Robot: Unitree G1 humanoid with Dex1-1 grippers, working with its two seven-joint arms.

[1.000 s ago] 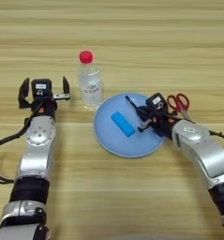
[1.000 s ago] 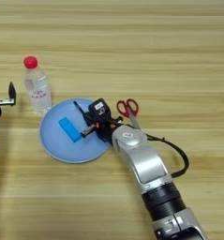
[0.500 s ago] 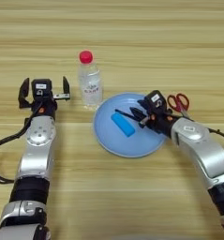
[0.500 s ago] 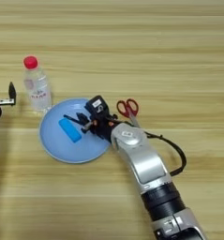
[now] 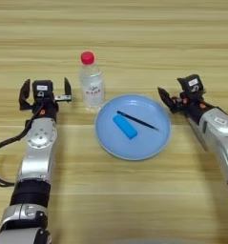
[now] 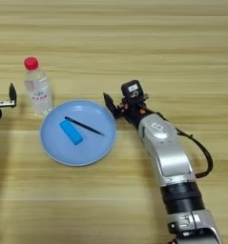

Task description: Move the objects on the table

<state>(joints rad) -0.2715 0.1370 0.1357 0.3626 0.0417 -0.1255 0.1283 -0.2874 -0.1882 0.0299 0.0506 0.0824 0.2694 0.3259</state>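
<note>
filling both views is the light wooden surface (image 5: 134, 200) with long plank-like grain stripes running side to side. on it, near the middle, lies the round light-blue plate (image 5: 151, 143), flat on the wood, and it serves here as the landmark.

left of the plate and well apart from it, the robot's left arm, silver with black joints, reaches up the wood; its left claw (image 5: 44, 90) hovers level with the plate's far rim, its two black fingers spread wide and holding nothing.

right of the plate, the silver right arm comes in from the lower right corner. the right claw (image 6: 116, 107) sits just beside the plate's right rim, near its far side. one black finger (image 5: 164, 98) points toward the plate; whether the fingers are parted or closed i cannot tell, and nothing shows between them.

just beyond the plate's far-left rim stands a small clear plastic bottle (image 5: 91, 85) with a red cap and a white label, upright and close to the rim.

on the plate, a thin black pencil-like stick (image 5: 137, 120) lies slantwise across the middle, running from upper left toward the right rim.

just beside the stick, on its left side, rests a small bright-blue rectangular block (image 5: 125, 127), lying flat and slanted much the same way.
</note>
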